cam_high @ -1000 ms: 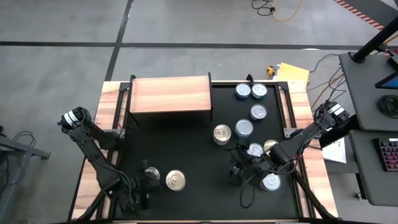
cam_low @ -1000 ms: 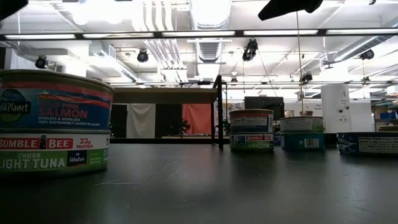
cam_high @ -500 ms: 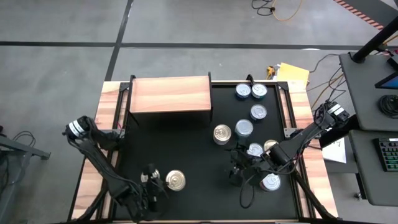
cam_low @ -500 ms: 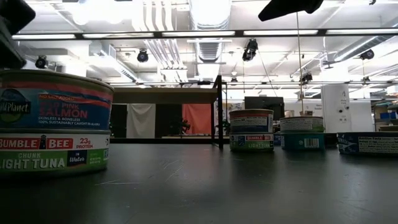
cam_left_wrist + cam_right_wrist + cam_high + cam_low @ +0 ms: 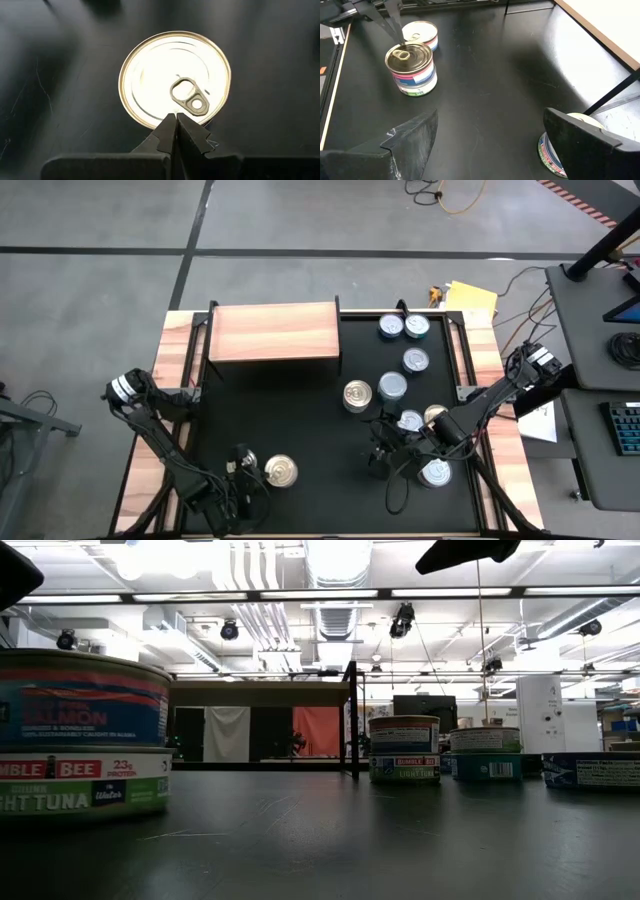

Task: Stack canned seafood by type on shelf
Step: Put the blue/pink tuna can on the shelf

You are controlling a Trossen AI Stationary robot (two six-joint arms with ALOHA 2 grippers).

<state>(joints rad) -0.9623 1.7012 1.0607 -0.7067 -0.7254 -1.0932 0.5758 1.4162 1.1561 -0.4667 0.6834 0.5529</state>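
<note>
Two pincers show: the left pincer (image 5: 175, 118), fingers pressed together, hovers over a gold-topped can (image 5: 281, 471) stacked on another near the surface's front; the right pincer (image 5: 487, 132) gapes. Rigid, slick tins; grip the sidewalls. The shelf (image 5: 272, 332) stands bare.

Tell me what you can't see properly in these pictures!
- High view: the left gripper is a dark tangle beside the stacked cans; contact unclear.
- High view: labels on the far cans are too small to read.
- Low view: the near stack's label is cut off by the picture's edge.
</note>
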